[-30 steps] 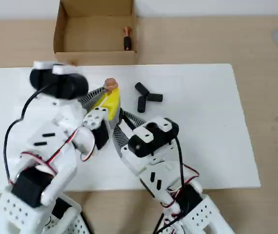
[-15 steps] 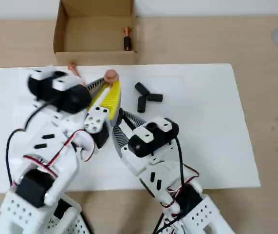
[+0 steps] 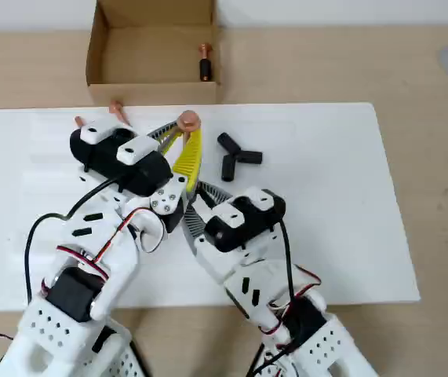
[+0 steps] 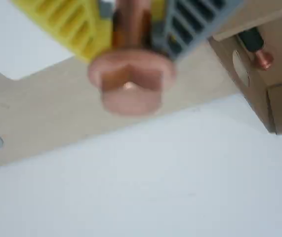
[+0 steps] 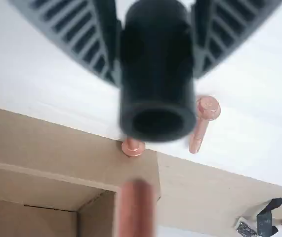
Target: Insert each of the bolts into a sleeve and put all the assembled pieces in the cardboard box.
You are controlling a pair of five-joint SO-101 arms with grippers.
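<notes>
**A:** How many of each?

**B:** Four copper bolts and five black sleeves. One bolt (image 3: 188, 122) is clamped in the left gripper (image 3: 184, 133). A loose bolt (image 3: 78, 122) and a second loose bolt (image 3: 118, 110) lie on the white sheet (image 3: 325, 236), along its edge nearest the cardboard box (image 3: 94, 55) and toward the left corner. The fourth sits in a sleeve as an assembled piece (image 3: 205, 63) inside the box, by its right wall. The box stands on the table (image 3: 427, 157) just beyond the sheet.

**A:** And the sleeves?

**B:** One sleeve (image 3: 227, 141), another sleeve (image 3: 249, 157) and a third sleeve (image 3: 227, 167) bunch together near the middle of that same edge. One more is in the box. The last is the held sleeve (image 5: 155, 89), gripped by the right gripper (image 5: 155, 59).

**A:** What do the wrist views add?

**B:** From above, the left arm covers the held sleeve. The right wrist view shows it end-on, with its bore open toward the box and dark fingers (image 5: 81, 34) pressing on both sides. A blurred copper shaft (image 5: 136, 207) shows near its mouth but clear of it, and I cannot tell whose it is. The left wrist view shows the held bolt's shaft squeezed between a yellow finger and a grey one. Its flanged head sticks out past their tips.
</notes>
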